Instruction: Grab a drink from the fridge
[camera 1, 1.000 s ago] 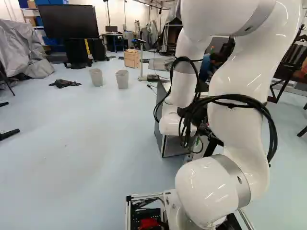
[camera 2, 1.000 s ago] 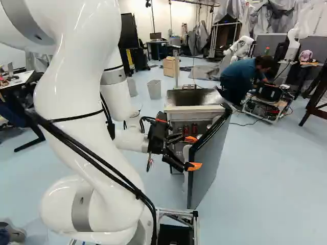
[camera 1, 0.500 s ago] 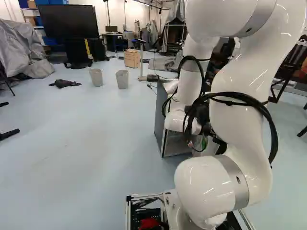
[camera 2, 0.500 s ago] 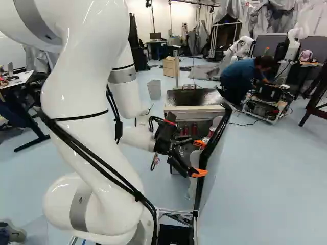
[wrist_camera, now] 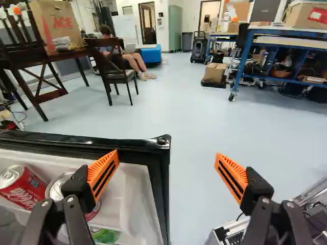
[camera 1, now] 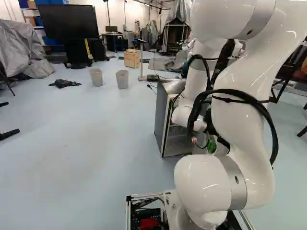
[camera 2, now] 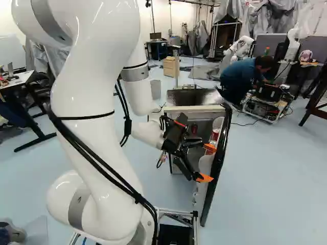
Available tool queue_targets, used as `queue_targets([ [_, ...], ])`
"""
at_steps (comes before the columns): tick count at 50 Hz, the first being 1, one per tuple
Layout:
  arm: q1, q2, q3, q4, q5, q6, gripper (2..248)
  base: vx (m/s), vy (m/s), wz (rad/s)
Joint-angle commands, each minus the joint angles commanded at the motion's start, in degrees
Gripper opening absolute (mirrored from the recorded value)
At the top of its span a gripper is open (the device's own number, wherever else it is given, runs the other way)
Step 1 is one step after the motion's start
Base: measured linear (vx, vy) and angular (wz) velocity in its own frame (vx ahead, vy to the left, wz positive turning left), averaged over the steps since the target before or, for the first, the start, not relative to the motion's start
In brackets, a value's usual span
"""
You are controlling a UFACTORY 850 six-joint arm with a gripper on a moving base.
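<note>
In the right base view my gripper [camera 2: 206,163] stands open at the inner side of the fridge door [camera 2: 216,168], which is swung out from the fridge [camera 2: 194,108]. A red can [camera 2: 194,128] shows inside the cabinet. The wrist view has my gripper [wrist_camera: 166,162] with its fingers wide apart. One finger is over the door shelf, the other beyond the door's free end; the black door edge [wrist_camera: 162,178] lies between them, ungripped. On the shelf are a red can [wrist_camera: 23,188], a silver-topped can [wrist_camera: 57,188] partly behind a finger, and a green can [wrist_camera: 105,235].
A wooden drawer box [camera 2: 169,66] and a grey bin [camera 2: 155,89] stand beyond the fridge. Another robot [camera 2: 240,47] is farther back. The wrist view shows a chair [wrist_camera: 115,71], a dark table [wrist_camera: 48,58] and a blue workbench [wrist_camera: 276,43].
The fridge door has swung wider open, now showing more of its inner side. My arm has moved rightward in the right base view, gripper still open. The base has not moved.
</note>
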Motion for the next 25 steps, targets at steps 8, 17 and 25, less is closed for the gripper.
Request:
queue_targets([
  [8,-2.60,-0.72,-1.62,0.09,-0.05,0.00,247,0.000,0.000,0.000],
  [17,-5.43,-1.67,-3.70,0.09,-0.05,0.00,247,0.000,0.000,0.000],
  [25,-7.70,-2.58,-5.63,0.09,-0.05,0.00,247,0.000,0.000,0.000],
])
